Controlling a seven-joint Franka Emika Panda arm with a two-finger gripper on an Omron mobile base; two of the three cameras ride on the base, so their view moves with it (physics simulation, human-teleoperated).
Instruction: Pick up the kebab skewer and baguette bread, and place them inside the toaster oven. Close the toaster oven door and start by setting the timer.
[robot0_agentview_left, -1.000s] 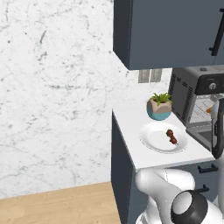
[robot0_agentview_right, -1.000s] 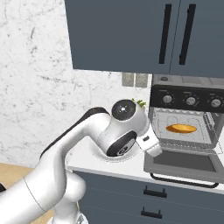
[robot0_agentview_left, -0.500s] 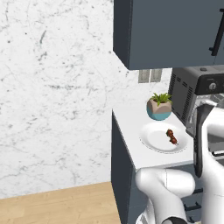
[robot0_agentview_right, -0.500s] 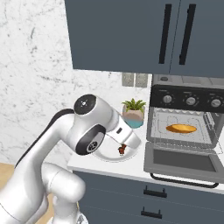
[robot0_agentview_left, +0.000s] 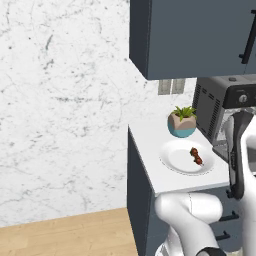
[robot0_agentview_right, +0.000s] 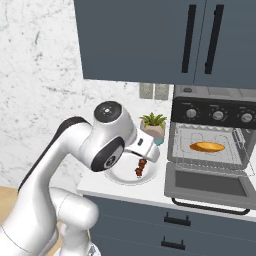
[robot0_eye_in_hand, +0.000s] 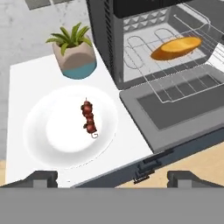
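Wide-open, empty claw (robot0_eye_in_hand: 111, 177) hovers above dark reddish-brown kebab skewer (robot0_eye_in_hand: 89, 117), its long axis running away from the claw on the round white plate (robot0_eye_in_hand: 48, 131)

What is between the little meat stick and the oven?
Just bare stuff: the white plate under the kebab skewer, then white counter up to the toaster oven, seen in the hand view.

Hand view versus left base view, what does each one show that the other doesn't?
Hand view alone: the baguette bread lying on the wire rack inside the toaster oven, with the toaster oven door folded down.

Left base view alone: the upper cabinet.

Both: the kebab skewer on the white plate, beside the potted plant.
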